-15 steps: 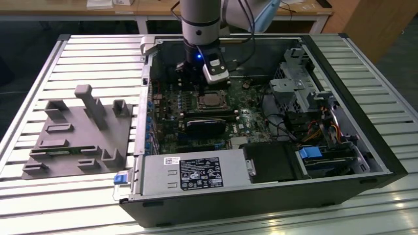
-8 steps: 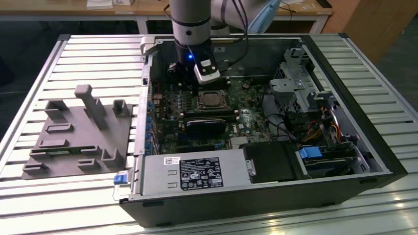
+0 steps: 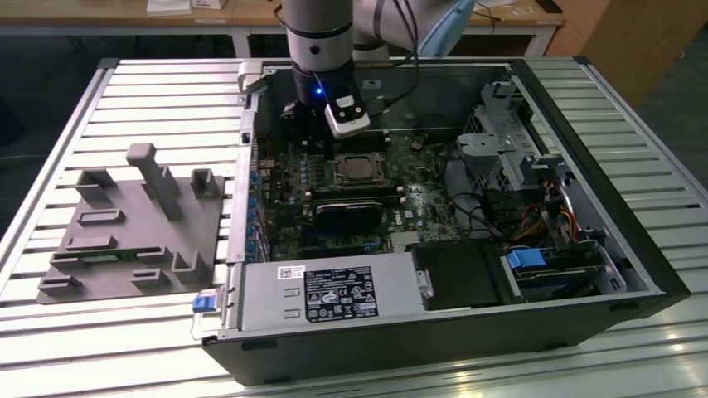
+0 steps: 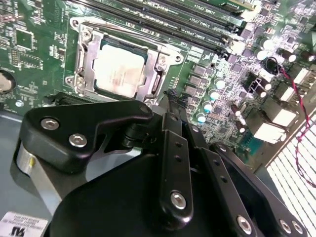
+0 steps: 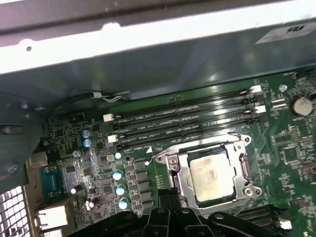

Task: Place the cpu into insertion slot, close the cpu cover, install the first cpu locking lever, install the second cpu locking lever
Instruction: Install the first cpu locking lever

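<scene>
The cpu lies flat in the insertion slot, its dull silver top showing through the window of the cpu cover. The cover's silver frame lies down around it. In the first wrist view the cpu sits inside the cover, and a thin lever rod runs along one side of the socket. My gripper is shut with nothing visible between its fingers, its tips just beside a corner of the socket. In the exterior view the gripper hangs just behind the cpu.
Long black memory slots run beside the socket. The open computer case walls it in, with a power supply at the front and a drive cage with cables on the exterior view's right. A grey fixture sits outside on the left.
</scene>
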Available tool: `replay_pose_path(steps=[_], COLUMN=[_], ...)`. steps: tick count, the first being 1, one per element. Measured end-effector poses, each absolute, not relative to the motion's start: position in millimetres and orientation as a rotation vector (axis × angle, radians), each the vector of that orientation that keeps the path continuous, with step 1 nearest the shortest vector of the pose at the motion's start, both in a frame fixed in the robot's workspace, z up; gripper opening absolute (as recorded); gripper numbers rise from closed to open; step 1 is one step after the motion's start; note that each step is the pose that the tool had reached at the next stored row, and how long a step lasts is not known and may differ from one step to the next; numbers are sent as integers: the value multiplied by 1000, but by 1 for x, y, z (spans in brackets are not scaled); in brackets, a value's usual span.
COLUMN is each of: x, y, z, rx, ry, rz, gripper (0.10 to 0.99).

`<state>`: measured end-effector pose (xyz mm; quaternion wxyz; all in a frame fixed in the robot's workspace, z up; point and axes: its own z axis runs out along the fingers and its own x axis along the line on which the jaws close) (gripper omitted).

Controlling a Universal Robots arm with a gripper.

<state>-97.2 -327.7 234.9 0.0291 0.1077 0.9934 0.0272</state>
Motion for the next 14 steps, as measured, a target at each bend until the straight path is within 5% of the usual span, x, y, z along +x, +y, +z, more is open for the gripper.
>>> replay_pose_path(steps=[14], x=[-105], y=[-328], z=[247], rx=[330], ry=[3046], rz=[87], gripper=[106])
